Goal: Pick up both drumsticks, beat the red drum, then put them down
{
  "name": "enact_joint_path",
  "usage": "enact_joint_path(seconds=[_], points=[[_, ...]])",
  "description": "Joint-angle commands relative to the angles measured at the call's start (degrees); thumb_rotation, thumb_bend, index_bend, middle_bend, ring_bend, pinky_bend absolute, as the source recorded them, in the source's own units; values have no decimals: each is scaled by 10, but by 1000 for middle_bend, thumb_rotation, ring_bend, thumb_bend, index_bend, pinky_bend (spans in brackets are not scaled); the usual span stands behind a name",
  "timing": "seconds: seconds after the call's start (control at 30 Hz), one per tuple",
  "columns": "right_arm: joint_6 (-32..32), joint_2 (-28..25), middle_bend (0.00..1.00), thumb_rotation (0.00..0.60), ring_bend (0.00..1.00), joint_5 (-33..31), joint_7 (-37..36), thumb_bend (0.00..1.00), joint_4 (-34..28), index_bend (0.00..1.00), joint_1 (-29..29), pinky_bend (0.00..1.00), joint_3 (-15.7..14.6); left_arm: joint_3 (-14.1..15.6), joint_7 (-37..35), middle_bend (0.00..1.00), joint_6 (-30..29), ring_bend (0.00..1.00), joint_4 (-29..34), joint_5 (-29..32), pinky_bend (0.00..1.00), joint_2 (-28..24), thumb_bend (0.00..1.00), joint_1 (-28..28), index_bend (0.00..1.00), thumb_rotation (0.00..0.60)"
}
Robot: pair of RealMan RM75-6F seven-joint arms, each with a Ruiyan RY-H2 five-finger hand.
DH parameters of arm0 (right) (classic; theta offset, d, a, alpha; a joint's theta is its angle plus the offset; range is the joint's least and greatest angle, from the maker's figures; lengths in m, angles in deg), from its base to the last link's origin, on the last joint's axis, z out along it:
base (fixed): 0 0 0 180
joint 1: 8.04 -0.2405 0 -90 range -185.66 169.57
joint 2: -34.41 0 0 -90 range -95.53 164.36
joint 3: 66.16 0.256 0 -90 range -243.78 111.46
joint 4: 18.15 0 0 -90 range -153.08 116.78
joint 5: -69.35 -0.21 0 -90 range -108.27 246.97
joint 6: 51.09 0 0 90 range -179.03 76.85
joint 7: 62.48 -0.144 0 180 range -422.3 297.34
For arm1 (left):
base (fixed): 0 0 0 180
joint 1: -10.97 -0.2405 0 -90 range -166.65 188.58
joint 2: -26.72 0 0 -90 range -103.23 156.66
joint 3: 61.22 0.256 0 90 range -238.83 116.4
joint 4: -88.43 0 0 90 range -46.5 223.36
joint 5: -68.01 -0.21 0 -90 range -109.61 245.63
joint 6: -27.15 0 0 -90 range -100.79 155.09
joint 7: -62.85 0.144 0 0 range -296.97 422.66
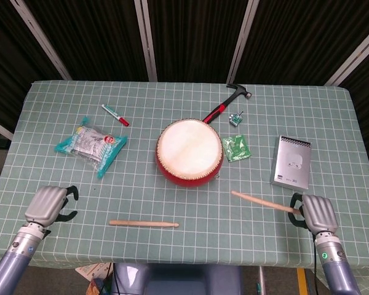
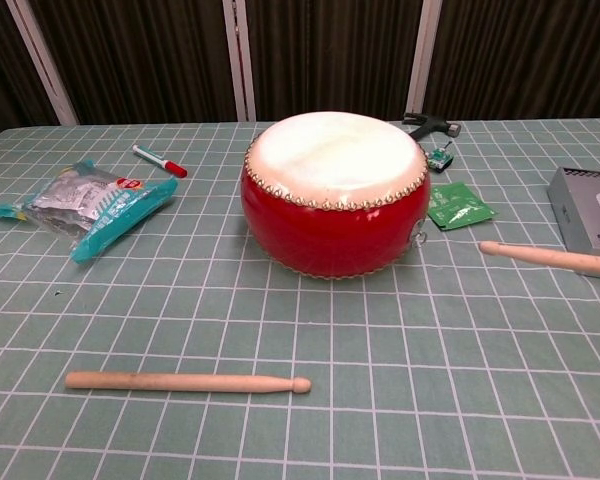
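Observation:
The red drum (image 1: 189, 152) (image 2: 333, 192) with its pale skin sits mid-table. My right hand (image 1: 315, 212) at the front right holds one wooden drumstick (image 1: 262, 202) (image 2: 550, 257) by its end, tip pointing left toward the drum and raised off the cloth. The other drumstick (image 1: 144, 224) (image 2: 187, 381) lies flat near the front edge, left of centre. My left hand (image 1: 48, 204) hovers over the front left of the table, fingers curled with nothing in them, well left of that stick. Neither hand shows in the chest view.
A teal snack packet (image 1: 91, 146) and a red-capped marker (image 1: 115, 115) lie at the left. A red-handled hammer (image 1: 225, 104), a small green tag (image 1: 235, 118), a green sachet (image 1: 237, 148) and a grey box (image 1: 291, 162) lie right of the drum.

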Motion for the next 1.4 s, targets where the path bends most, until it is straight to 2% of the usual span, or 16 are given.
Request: enact_joint_path(seconds=[0.03, 0.23, 0.47, 0.7, 1.4], points=[[0, 0, 1000, 600, 1000, -3, -2, 549, 2, 921, -1, 1000, 1, -4, 56, 1000, 41, 1000, 39, 82, 1000, 22, 186, 39, 494, 600], [5, -1, 1000, 600, 1000, -16, -6, 548, 7, 921, -5, 1000, 4, 2, 120, 1000, 40, 1000, 38, 143, 1000, 66, 189, 74, 485, 600], [7, 0, 1000, 600, 1000, -29, -6, 549, 11, 921, -8, 1000, 5, 13, 168, 1000, 23, 1000, 18, 186, 1000, 115, 202, 100, 479, 600], [6, 3, 1000, 600, 1000, -47, -3, 549, 15, 920, -12, 1000, 8, 27, 185, 1000, 11, 1000, 3, 195, 1000, 155, 234, 115, 463, 600], [10, 2, 1000, 600, 1000, -93, -4, 552, 30, 921, -21, 1000, 17, 48, 192, 1000, -2, 1000, -37, 213, 1000, 217, 251, 138, 478, 600]])
